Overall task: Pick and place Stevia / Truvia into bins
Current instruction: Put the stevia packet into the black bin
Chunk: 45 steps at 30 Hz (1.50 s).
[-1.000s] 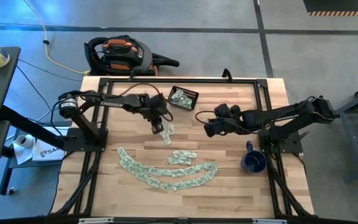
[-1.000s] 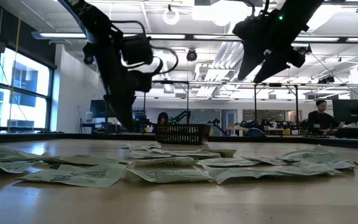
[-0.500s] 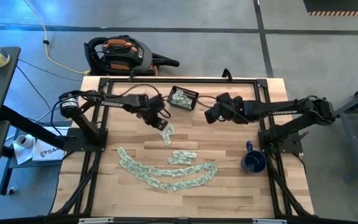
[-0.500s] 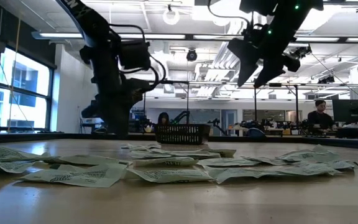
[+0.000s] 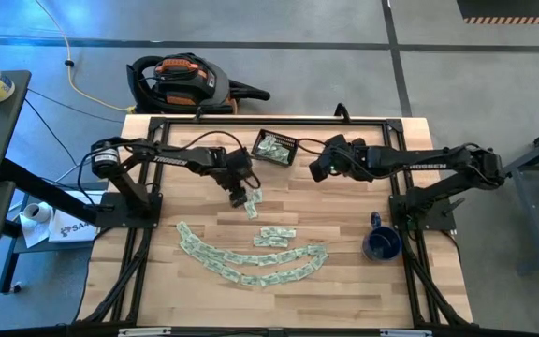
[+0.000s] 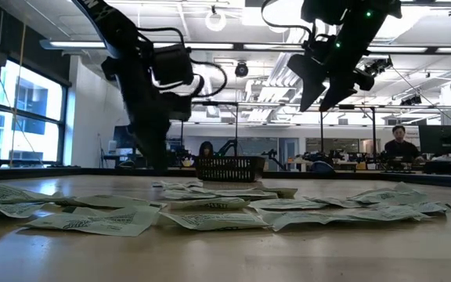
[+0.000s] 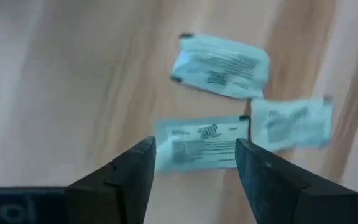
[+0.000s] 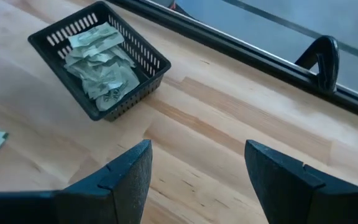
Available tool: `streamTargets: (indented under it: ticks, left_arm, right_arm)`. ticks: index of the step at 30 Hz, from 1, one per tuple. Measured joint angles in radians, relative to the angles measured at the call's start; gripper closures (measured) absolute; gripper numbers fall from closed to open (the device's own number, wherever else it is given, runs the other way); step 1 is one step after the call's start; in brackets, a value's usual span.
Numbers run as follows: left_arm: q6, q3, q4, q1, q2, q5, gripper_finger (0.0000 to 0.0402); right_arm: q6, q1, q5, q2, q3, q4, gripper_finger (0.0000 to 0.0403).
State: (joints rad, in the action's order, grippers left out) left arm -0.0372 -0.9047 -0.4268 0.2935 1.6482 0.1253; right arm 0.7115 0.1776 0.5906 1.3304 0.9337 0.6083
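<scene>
Left gripper [image 5: 239,198] hangs spread wide and empty right over three loose sachets [image 7: 202,145] on the table [image 5: 344,211]; more curve across the front. Right gripper [image 5: 314,171], also open, hovers beside the basket [image 5: 276,147], which holds several sachets.

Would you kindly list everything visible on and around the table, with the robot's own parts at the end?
Sachets: many, pale green and white; a curved row across the table's middle, three below the left hand, a pile inside the basket.
Basket: one, dark; at the table's far edge.
Mug: one, dark blue; beside the right arm's base.
Table: one, light wood.
Vacuum cleaner: one, black and orange; on the floor beyond the table.
People: two, seated far behind.
Left hand: open, over a sachet.
Right hand: open, near the basket.
</scene>
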Motion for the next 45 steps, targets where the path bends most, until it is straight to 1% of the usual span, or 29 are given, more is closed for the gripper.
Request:
streamTargets:
  ticks: [3,6,9,13,20,23,26,32,35,37,40,42,44,45]
  left_arm:
    - [0.279,0.000,0.024,0.001,0.000,-0.005,0.0152]
    - [0.483,0.000,0.042,0.001,0.000,-0.007,0.0166]
    - [0.598,-0.001,0.051,0.000,0.018,0.002,0.0182]
    - [0.676,-0.001,0.052,0.000,0.050,0.009,0.0202]
    - [0.688,-0.007,0.052,0.001,0.096,0.019,0.0226]
    - [0.687,-0.007,0.043,0.001,0.097,0.013,0.0244]
    - [0.688,-0.005,0.040,-0.001,0.098,-0.008,0.0279]
    - [0.659,-0.008,0.035,0.000,0.098,-0.062,0.0375]
    - [0.600,-0.044,0.002,0.000,0.100,-0.100,0.0381]
    - [0.561,-0.082,-0.041,0.001,0.101,-0.144,0.0371]
    - [0.553,-0.160,-0.084,0.003,0.100,-0.203,0.0359]
    - [0.557,-0.226,-0.117,0.011,0.096,-0.229,0.0364]
    - [0.572,-0.289,-0.154,0.031,0.096,-0.232,0.0378]
    - [0.585,-0.317,-0.148,0.045,0.097,-0.232,0.0381]
  right_arm:
    - [-0.013,0.000,-0.004,0.000,0.000,0.000,0.0157]
    - [-0.013,0.000,-0.004,0.000,0.000,0.000,0.0157]
    - [-0.015,0.000,-0.004,0.000,0.000,0.000,0.0157]
    - [-0.028,0.000,-0.006,0.000,0.000,0.002,0.0157]
    - [-0.040,0.000,-0.012,0.000,0.000,0.008,0.0157]
    - [-0.040,0.000,-0.012,0.000,0.000,0.011,0.0157]
    - [-0.041,0.006,-0.012,0.000,0.000,0.011,0.0157]
    - [-0.041,0.027,-0.019,0.000,0.000,0.016,0.0157]
    - [-0.049,0.028,-0.031,0.000,0.000,0.016,0.0157]
    - [-0.059,0.019,-0.015,-0.006,0.000,0.014,0.0157]
    - [-0.057,-0.002,0.045,-0.030,-0.001,0.011,0.0157]
    - [-0.045,-0.015,0.092,-0.051,-0.001,0.012,0.0157]
    - [-0.021,-0.023,0.141,-0.081,-0.001,0.023,0.0157]
    - [-0.009,-0.025,0.165,-0.098,-0.001,0.029,0.0157]
